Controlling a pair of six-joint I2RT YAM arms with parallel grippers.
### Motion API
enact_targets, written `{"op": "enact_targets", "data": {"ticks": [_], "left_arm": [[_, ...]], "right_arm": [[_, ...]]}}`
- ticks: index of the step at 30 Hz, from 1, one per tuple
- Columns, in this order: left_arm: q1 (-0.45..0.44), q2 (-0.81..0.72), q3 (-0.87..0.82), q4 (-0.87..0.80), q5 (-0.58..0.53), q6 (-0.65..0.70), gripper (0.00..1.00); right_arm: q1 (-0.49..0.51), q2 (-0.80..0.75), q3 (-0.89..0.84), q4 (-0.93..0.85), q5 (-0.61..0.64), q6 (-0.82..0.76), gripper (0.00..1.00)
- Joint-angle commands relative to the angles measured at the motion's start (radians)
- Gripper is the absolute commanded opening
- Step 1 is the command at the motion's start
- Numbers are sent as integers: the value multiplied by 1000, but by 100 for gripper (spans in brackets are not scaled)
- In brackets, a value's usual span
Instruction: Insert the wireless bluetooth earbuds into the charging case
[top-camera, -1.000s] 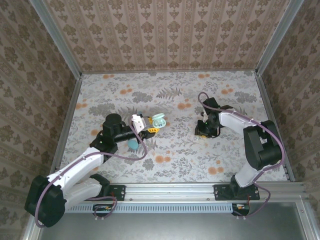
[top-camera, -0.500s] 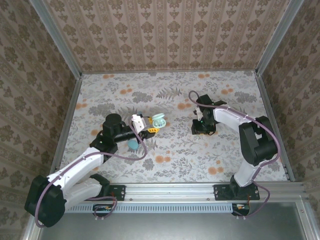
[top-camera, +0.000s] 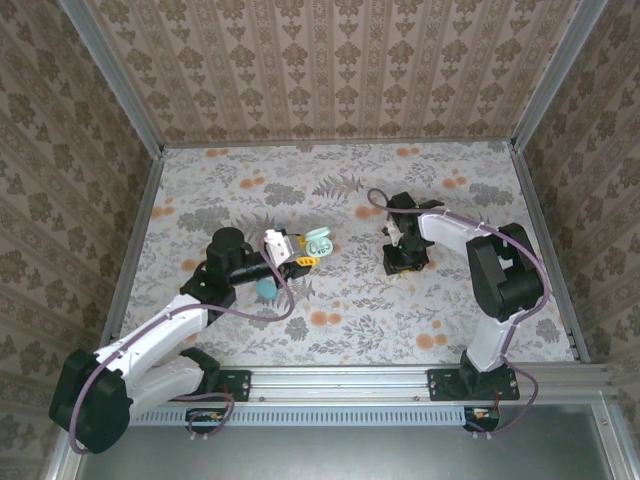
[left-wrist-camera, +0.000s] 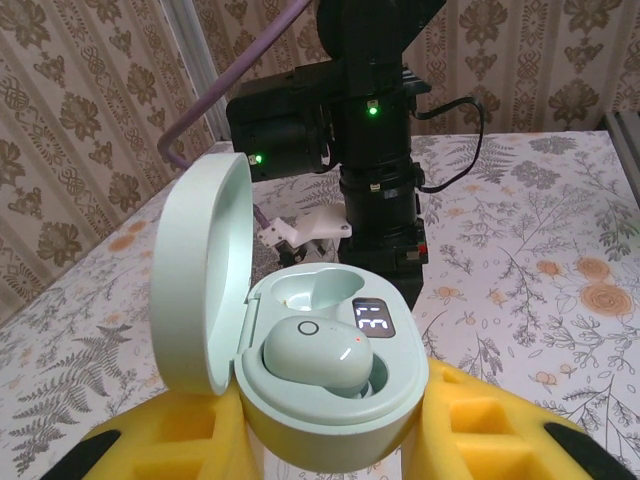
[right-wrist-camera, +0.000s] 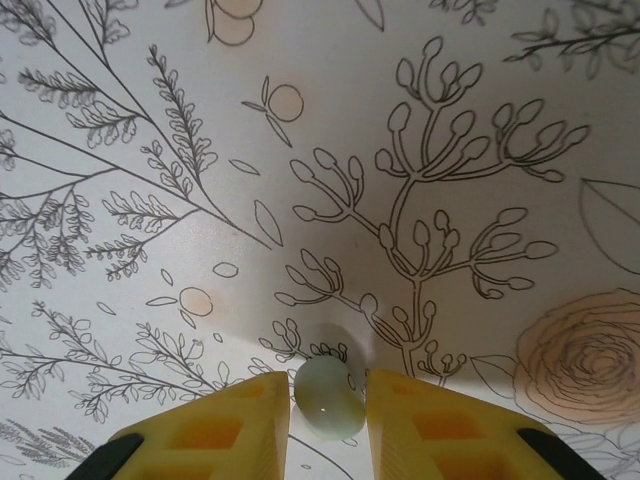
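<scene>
In place the right gripper (top-camera: 403, 262) has been turned, a pale-green oval plastic earbud (right-wrist-camera: 328, 398) pinched between its jaws. An open mint-green plastic charging case (left-wrist-camera: 330, 370) is clamped in the left gripper (top-camera: 308, 256).

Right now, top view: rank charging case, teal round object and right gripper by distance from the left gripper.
1. charging case, held in the left gripper
2. teal round object, beside the left arm, near side
3. right gripper, off to the right

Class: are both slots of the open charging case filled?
No, one earbud sits in the charging case; the other slot is empty.
</scene>
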Motion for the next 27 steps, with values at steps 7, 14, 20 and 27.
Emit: {"op": "enact_targets", "data": {"ticks": [7, 14, 20, 27], "left_arm": [[-6, 4, 29, -5, -1, -5, 4], [-6, 13, 36, -5, 2, -4, 4], [-6, 15, 42, 1, 6, -9, 4], [-10, 36, 46, 20, 11, -13, 4]], "right_arm": [[10, 49, 28, -21, 12, -16, 27], [11, 38, 25, -16, 32, 22, 21], [20, -106, -8, 3, 92, 92, 16], [132, -336, 50, -76, 239, 132, 16]]}}
